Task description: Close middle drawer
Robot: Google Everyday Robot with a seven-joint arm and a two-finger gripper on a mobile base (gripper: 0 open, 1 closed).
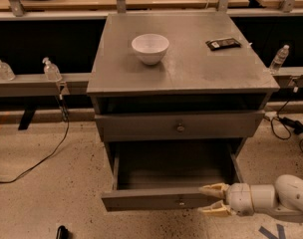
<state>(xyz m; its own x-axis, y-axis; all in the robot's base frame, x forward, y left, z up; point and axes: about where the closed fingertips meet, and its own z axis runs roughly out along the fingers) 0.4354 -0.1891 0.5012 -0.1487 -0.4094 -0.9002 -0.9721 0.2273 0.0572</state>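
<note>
The middle drawer (156, 199) is pulled out from the low part of the grey cabinet. Its long, dark tray is exposed, and its low front panel has a small round knob (180, 201). My gripper (212, 199) comes in from the lower right on a white arm. It sits at the right end of that front panel. It is open, with one tan finger (215, 188) at the panel's top edge and the other below it. I cannot tell whether the fingers touch the panel.
Above the open drawer is a shut drawer with a taller front (180, 127). On the cabinet top (191, 68) are a white bowl (150, 48) and a black flat object (223, 44). Cables lie on the floor to the left and right. Bottles stand on rails on both sides.
</note>
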